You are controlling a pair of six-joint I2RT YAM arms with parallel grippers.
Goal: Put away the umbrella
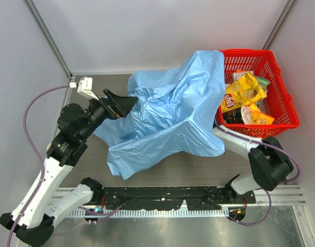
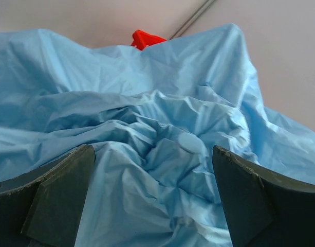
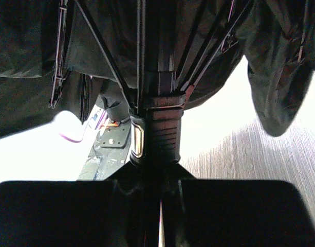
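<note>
The umbrella (image 1: 167,116) is held half-collapsed above the middle of the table, its light blue canopy crumpled and draped against the red basket. My left gripper (image 1: 127,105) is open at the canopy's left edge. In the left wrist view its fingers (image 2: 59,195) stand wide apart with only rumpled fabric (image 2: 157,170) between them, nothing gripped. My right gripper is hidden under the canopy in the top view. In the right wrist view my right gripper (image 3: 160,175) is shut on the umbrella's dark ribbed stem (image 3: 160,136), where the black ribs (image 3: 103,62) fan out overhead.
A red basket (image 1: 249,51) at the back right holds yellow snack bags (image 1: 242,92); its corner (image 2: 147,38) peeks over the fabric in the left wrist view. Grey walls enclose the table at the back and sides. A purple cable (image 1: 31,110) loops left of the left arm.
</note>
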